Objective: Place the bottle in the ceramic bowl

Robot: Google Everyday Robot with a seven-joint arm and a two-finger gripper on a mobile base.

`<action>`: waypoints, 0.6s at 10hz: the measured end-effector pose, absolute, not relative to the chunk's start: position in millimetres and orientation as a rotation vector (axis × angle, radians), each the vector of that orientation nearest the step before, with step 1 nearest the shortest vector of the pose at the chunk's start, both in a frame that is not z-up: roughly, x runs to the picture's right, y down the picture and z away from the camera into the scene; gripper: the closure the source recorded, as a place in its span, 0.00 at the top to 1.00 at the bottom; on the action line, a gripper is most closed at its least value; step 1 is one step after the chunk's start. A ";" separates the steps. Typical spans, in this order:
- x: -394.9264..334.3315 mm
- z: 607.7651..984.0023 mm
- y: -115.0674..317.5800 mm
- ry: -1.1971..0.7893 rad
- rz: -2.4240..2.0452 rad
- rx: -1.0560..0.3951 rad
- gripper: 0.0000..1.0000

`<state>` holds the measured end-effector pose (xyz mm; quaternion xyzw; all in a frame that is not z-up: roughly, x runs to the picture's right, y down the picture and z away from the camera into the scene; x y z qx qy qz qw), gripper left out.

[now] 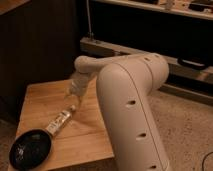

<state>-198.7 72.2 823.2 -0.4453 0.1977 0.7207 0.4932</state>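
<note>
The bottle [60, 121], slim and clear with a pale label, lies on its side on the wooden table [42, 97], its lower end close to the bowl's rim. The ceramic bowl [30, 148], round, glossy and black, sits at the table's front left corner and holds nothing. My gripper [71, 101] hangs from the white arm [130, 100], pointing down just above the bottle's upper end near the cap. I cannot tell whether it touches the bottle.
A dark cabinet wall [35, 45] stands behind and left of the table. A metal shelf frame [125, 47] runs along the back. Speckled floor [190, 130] lies to the right. The big arm housing hides the table's right edge.
</note>
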 end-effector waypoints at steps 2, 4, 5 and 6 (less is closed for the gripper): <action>-201.7 829.2 78.5 0.510 1.741 -1.101 0.65; -203.9 837.7 86.5 0.540 1.733 -1.126 0.65; -205.6 840.4 89.4 0.550 1.728 -1.132 0.65; -208.6 843.2 93.4 0.562 1.720 -1.135 0.65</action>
